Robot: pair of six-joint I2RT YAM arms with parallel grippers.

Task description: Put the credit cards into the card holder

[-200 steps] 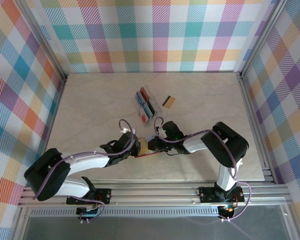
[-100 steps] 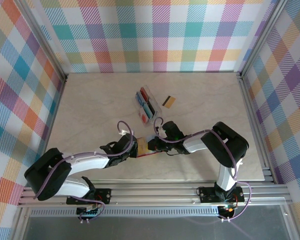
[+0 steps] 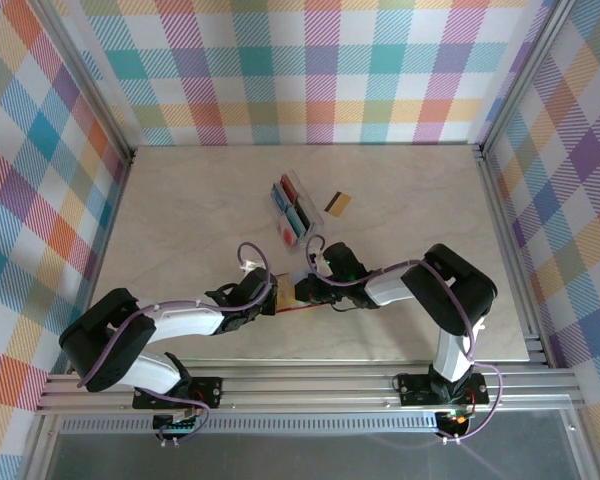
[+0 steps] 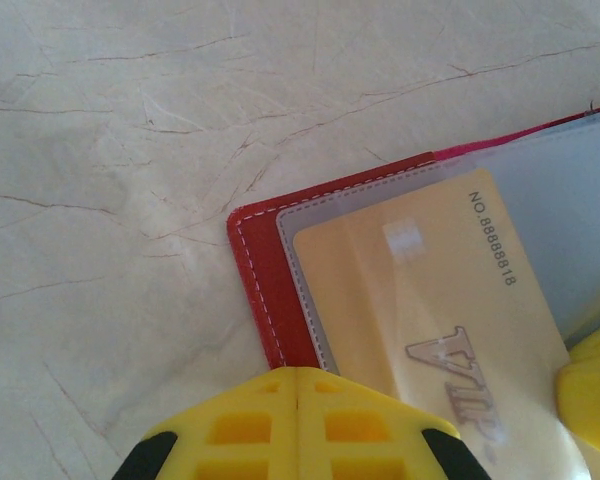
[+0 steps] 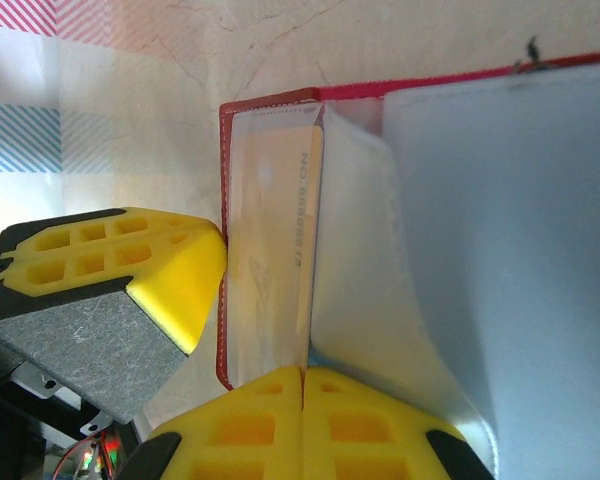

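The red card holder point(image 3: 292, 305) lies open in the near half of the surface point(image 3: 180, 220). The left fingers point(image 4: 240, 430) are at its left end and the right fingers point(image 5: 370, 420) near its middle, with lots of bare room to the left and the right. A gold card point(image 4: 430, 310) sits inside the clear pocket, close to the holder's red stitched edge; both pairs of fingers are pressed tight together, but I cannot tell if anything thin is pinched between them. Farther back, a little apart from the holder, stands a clear rack point(image 3: 293, 212) with more cards, and just to its right a striped gold card point(image 3: 338, 204) lies flat.
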